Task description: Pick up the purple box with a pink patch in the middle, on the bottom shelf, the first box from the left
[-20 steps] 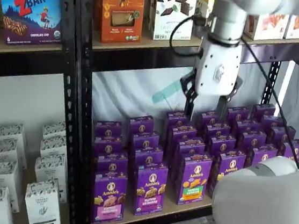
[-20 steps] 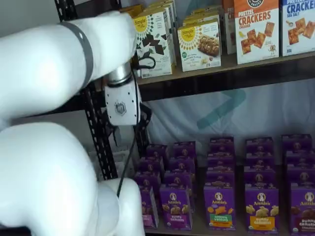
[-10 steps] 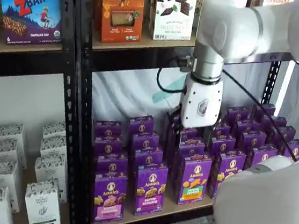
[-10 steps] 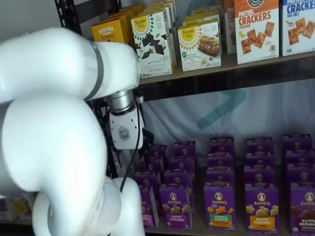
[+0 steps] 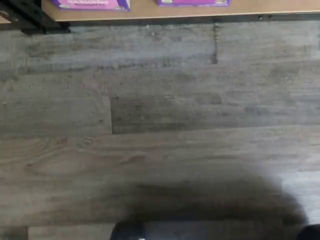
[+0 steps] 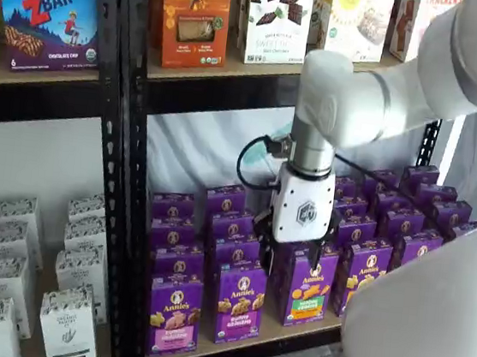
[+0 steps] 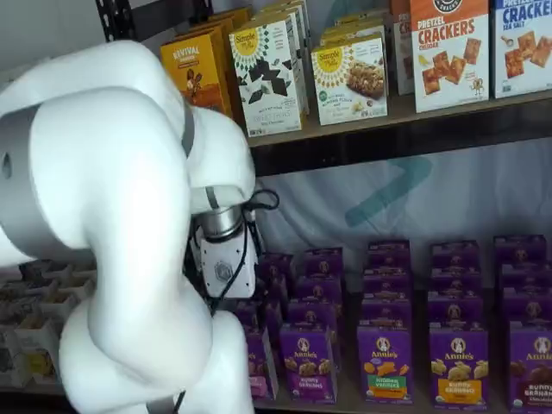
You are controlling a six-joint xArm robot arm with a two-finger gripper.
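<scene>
The purple box (image 6: 175, 313) with a pink band stands upright at the front left of the bottom shelf (image 6: 241, 343). In a shelf view it (image 7: 258, 366) is half hidden behind my arm. My gripper (image 6: 291, 257) hangs in front of the rows to its right, above and right of the box and clear of it. A gap shows between the black fingers (image 6: 266, 251), with nothing held. The wrist view shows the pink foot of the box (image 5: 90, 4) and the purple foot of the next carton on the shelf's edge (image 5: 150, 13).
A purple carton with a purple-blue label (image 6: 240, 304) and one with a green-orange patch (image 6: 310, 292) stand beside the target, with several rows behind. A black upright (image 6: 123, 174) borders its left. White cartons (image 6: 3, 281) fill the neighbouring bay. Grey wood floor (image 5: 160, 125) lies below.
My gripper has come down and to the left, from just under the upper shelf to the front rows of purple cartons. The boxes have not moved.
</scene>
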